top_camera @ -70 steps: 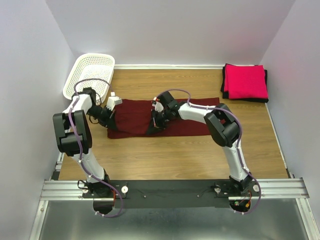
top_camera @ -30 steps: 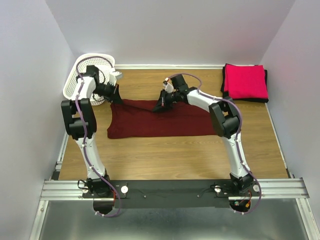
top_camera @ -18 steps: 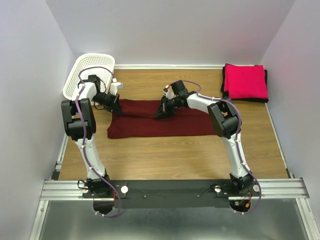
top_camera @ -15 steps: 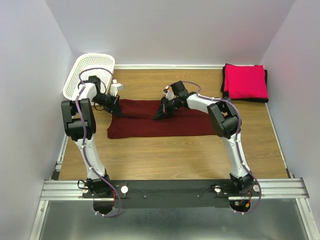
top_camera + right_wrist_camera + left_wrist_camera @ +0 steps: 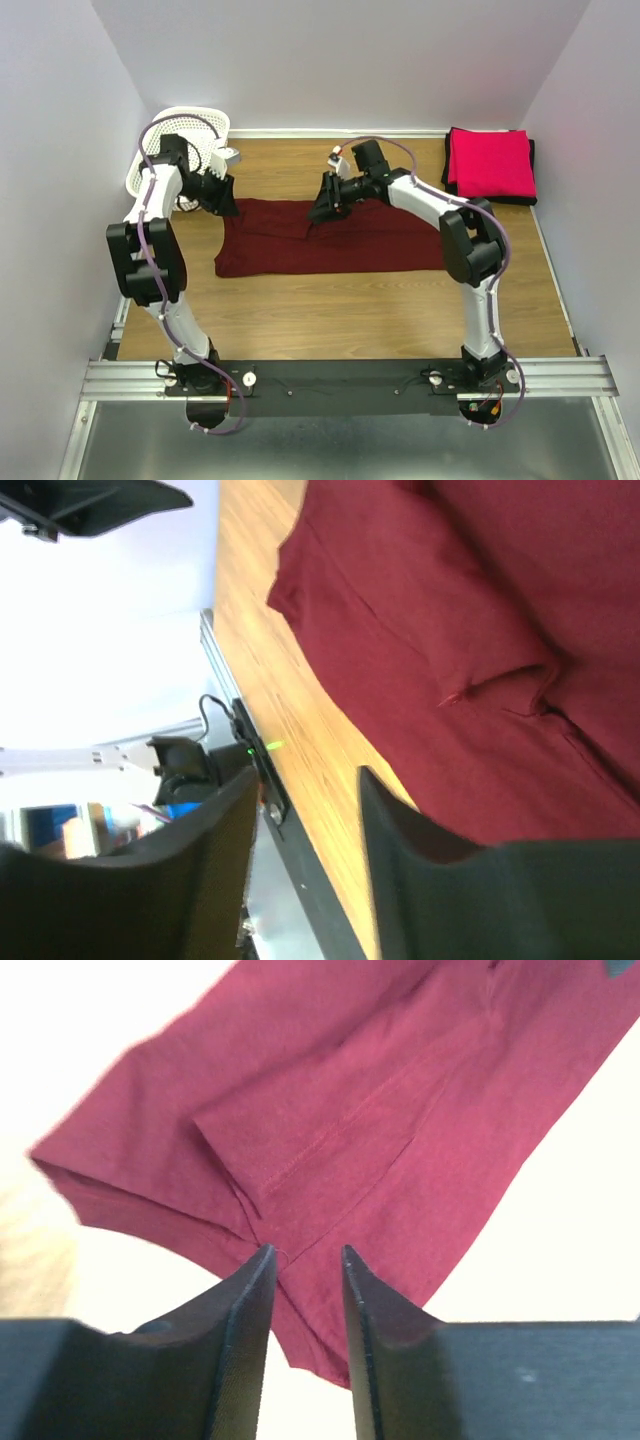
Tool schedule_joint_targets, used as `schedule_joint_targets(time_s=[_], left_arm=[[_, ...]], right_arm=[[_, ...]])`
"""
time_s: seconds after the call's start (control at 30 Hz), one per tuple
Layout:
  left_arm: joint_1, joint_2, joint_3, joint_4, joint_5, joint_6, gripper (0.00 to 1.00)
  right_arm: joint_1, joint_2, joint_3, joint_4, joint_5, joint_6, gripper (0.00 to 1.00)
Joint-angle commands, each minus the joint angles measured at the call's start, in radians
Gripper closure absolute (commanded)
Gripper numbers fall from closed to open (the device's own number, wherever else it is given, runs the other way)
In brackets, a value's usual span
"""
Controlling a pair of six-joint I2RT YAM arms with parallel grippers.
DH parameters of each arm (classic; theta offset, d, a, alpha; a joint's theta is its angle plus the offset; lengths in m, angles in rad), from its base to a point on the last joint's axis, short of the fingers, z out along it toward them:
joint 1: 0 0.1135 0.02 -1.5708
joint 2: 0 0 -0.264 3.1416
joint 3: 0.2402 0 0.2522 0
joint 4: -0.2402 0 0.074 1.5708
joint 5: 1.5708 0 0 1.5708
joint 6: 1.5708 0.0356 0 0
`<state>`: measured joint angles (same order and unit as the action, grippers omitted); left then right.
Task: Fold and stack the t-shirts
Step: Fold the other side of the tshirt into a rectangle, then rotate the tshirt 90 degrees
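The dark maroon t-shirt (image 5: 330, 238) lies flat on the wooden table as a long folded band, and it also fills the left wrist view (image 5: 400, 1110) and the right wrist view (image 5: 450, 610). My left gripper (image 5: 222, 193) hovers over its far left corner. Seen from the wrist, that gripper (image 5: 306, 1250) is open a little, with only air between its fingers (image 5: 245, 1320). My right gripper (image 5: 322, 207) hangs above the shirt's far edge near the middle and, in its own view (image 5: 308, 775), stands open and empty. A folded pink-red t-shirt (image 5: 490, 162) rests on a black one (image 5: 449, 172) at the far right.
A white mesh basket (image 5: 200, 120) stands in the far left corner, partly behind my left arm. Bare wood (image 5: 330, 310) runs between the maroon shirt and the metal rail (image 5: 340, 378) at the near edge. Walls close in the table on three sides.
Both grippers brought the cloth edge down onto the shirt's far side, then opened and let go. Both have lifted slightly off the shirt.
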<state>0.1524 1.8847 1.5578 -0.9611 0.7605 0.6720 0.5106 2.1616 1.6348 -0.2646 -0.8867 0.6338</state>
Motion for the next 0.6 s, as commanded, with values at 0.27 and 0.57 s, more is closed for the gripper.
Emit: schedule_joint_targets(time_s=[0.27,0.57], left_arm=[[-0.264,-0.021,-0.107,0.372,-0.001,-0.309,0.67],[-0.343,0.204,-0.047,0.432,-0.176,-0.382,0.72]], right_arm=[[-0.179,0.052,0.210,-0.478,0.230,-0.474,0.64],[-0.287,0.109,0.332,-0.680,0.509,-0.742,0.62]])
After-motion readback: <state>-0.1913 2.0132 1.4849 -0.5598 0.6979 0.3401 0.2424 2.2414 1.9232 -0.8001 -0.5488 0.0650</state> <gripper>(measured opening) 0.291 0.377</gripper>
